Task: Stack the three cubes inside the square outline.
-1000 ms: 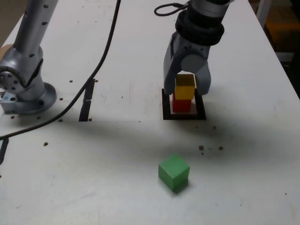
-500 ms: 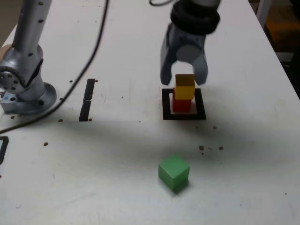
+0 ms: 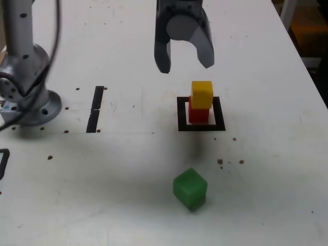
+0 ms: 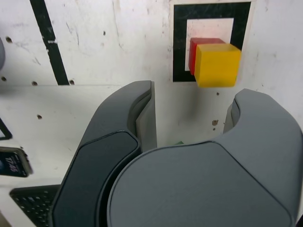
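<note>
Near the top centre of the exterior view hangs the gripper (image 3: 185,56), jaws apart and empty — lifted clear of the stack and shifted toward the exterior view's left, where a second earlier it straddled the yellow cube (image 3: 202,94). Leaves yellow resting on the red cube (image 3: 197,114) inside the square outline (image 3: 201,125), just right of frame centre, nothing touching it. Judged from that: second cube placed and released, two of three stacked. Only the green cube (image 3: 190,188) left, lying alone in the lower centre of the frame, well apart from the outline, likely the next pick.

Seen from the wrist — yellow sitting slightly askew on red, a strip of red showing along one side, the pair toward one edge of the outline's white centre. Hard to judge that offset from the exterior view. Exterior view alone shows green properly; barely a green sliver visible at the wrist, between the jaws.
</note>
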Robot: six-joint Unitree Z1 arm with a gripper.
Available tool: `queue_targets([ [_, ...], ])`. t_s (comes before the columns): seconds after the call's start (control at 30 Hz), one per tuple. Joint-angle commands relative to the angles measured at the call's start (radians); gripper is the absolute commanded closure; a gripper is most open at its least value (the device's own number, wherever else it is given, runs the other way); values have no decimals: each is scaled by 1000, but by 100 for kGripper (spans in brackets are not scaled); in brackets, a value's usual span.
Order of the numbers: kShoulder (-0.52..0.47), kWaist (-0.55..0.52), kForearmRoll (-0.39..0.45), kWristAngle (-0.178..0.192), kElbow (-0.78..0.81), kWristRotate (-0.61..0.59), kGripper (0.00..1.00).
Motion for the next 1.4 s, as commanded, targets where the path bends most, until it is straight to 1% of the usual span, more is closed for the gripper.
queue_targets([
  [0.0,-16,-53,-5,3,-10,-47,38],
  [0.13,-10,-149,-22,4,-29,-147,38],
  [0.27,20,-228,-44,0,-57,-228,38],
  [0.57,129,-369,-74,-31,-165,-381,38],
  [0.67,159,-399,-78,-39,-179,-432,38],
  [0.83,197,-444,-78,-78,-156,-548,37],
  [0.93,213,-462,-80,-114,-145,-618,35],
  [0.97,221,-466,-85,-133,-140,-643,34],
  [1.03,237,-469,-114,-162,-132,-679,31],
  [1.2,260,-458,-192,-185,-120,-714,30],
  [1.37,278,-430,-240,-204,-118,-728,28],
])
